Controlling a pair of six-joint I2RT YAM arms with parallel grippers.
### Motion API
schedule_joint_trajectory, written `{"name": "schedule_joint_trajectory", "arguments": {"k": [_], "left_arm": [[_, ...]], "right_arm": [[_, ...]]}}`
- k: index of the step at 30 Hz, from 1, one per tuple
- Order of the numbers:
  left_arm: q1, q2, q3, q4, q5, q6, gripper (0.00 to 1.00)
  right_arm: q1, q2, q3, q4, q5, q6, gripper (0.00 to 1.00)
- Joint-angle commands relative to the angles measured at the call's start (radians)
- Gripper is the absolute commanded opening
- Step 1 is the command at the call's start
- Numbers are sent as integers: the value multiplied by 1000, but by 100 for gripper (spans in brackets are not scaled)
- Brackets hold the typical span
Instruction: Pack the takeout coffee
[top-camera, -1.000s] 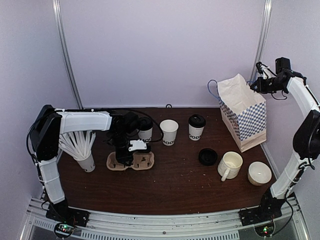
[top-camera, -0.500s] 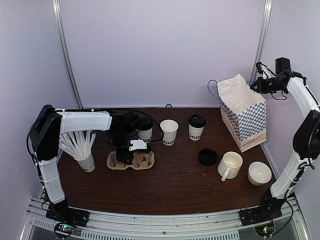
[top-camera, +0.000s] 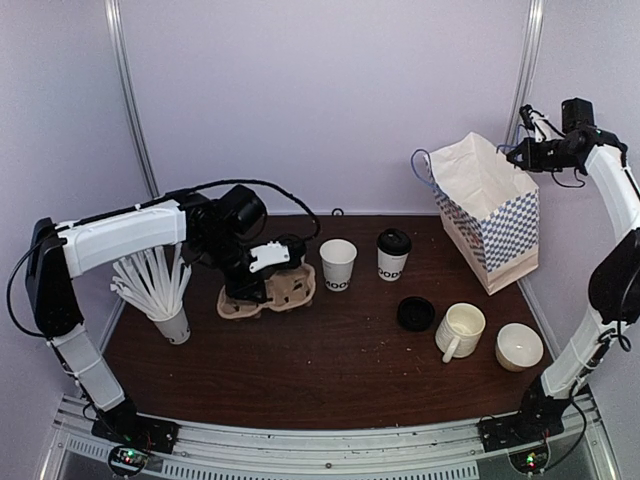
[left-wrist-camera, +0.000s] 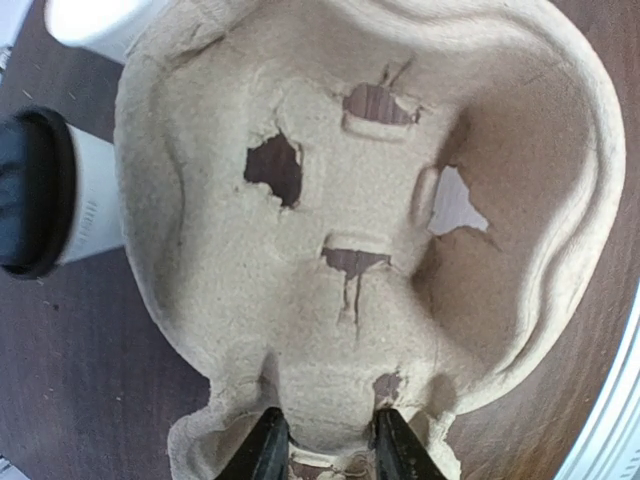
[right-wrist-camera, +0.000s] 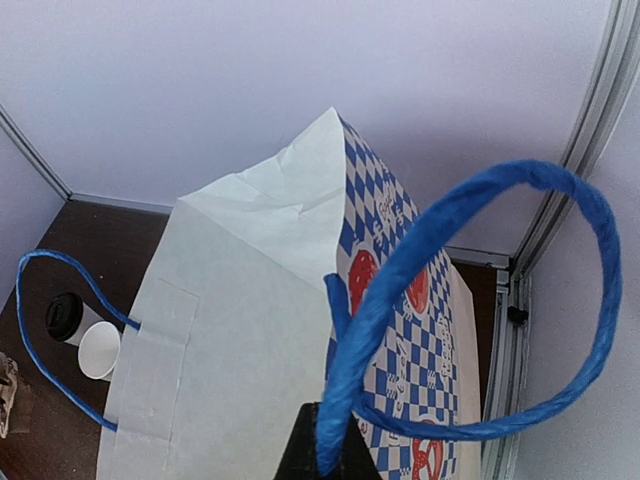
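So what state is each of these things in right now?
Brown moulded-pulp cup carrier: tilted, no cups in it, gripped by the left pincer.
Blue-checked paper bag: open, its blue cord handle pinched in the right pincer.
Middle white paper MOO cup: upright, no lid.
Right-hand MOO cup: upright, black lid on.
Loose round black plastic lid: lying on the table.
Cream ceramic mug: upright, empty.
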Motion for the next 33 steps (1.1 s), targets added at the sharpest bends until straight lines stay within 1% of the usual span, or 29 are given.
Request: {"name": "schedule_joint_trajectory", "arguments": {"k": [1, 6, 8, 13, 18, 20, 23, 28, 33], "left_arm": [[8, -79, 45, 11, 114, -35, 32], [8, -131, 81, 29, 176, -56, 32], [8, -150, 101, 28, 191, -74, 32], [9, -210, 161, -9, 171, -86, 32], [16, -278, 210, -38, 145, -83, 32], [17, -297, 239, -64, 134, -83, 32], [23, -327, 277, -93, 107, -78, 33], [42, -375, 357, -127, 61, -69, 33], [43, -409, 463, -154, 49, -70, 35]], "right_arm": [[-2, -97, 64, -15, -58, 1, 0], [12, -159, 95, -10, -147, 8, 0], [28, -187, 98, -15, -199, -16, 0], [88, -201, 153, -109, -381, -70, 0], [182, -197, 221, -210, -475, -123, 0], [218, -200, 222, -229, -489, -133, 0], [335, -200, 201, -266, -487, -175, 0], [546, -148, 201, -362, -395, -288, 0], [722, -70, 193, -366, -344, -290, 0]]}}
